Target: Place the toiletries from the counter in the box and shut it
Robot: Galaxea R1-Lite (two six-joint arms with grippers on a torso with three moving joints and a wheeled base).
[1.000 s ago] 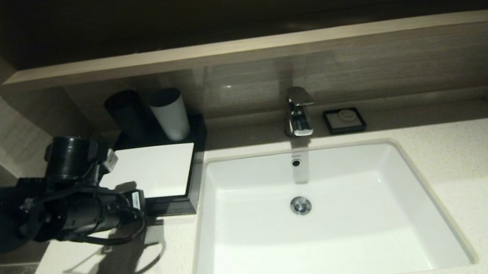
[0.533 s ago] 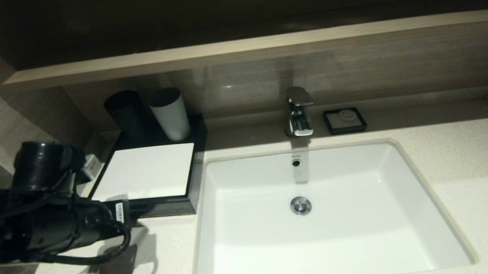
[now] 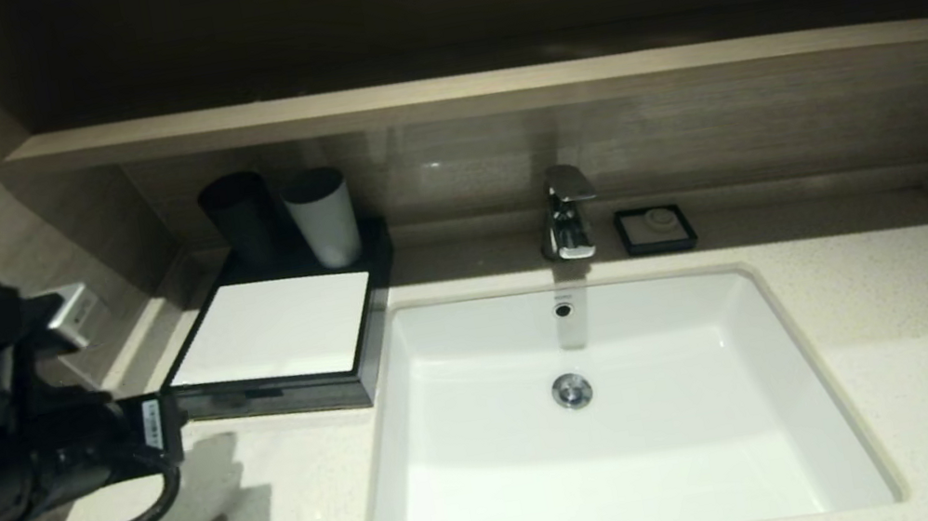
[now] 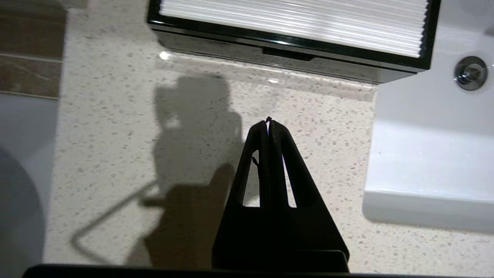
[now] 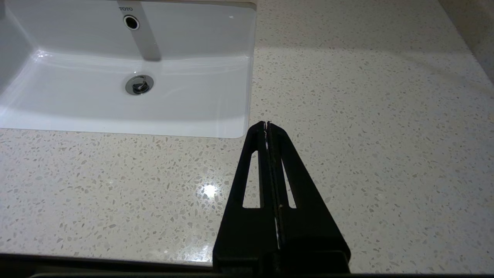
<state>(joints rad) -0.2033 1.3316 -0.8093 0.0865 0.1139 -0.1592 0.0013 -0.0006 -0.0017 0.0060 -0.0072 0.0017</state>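
Observation:
A black box with a flat white lid [image 3: 273, 328] sits closed on the counter left of the sink; it also shows in the left wrist view [image 4: 293, 23]. No loose toiletries show on the counter. My left gripper [image 4: 268, 122] is shut and empty, held above the bare counter in front of the box. In the head view only the left arm's body [image 3: 7, 460] shows, at the far left. My right gripper [image 5: 266, 124] is shut and empty above the counter right of the sink; it is out of the head view.
A white sink [image 3: 602, 407] with a chrome tap [image 3: 567, 213] fills the middle. A black cup [image 3: 240, 215] and a white cup [image 3: 322, 216] stand behind the box. A small black soap dish [image 3: 655, 228] sits right of the tap. A wall runs on the left.
My left arm has pulled back to the left and toward me, away from the box. The box lid lies flat and fully uncovered now.

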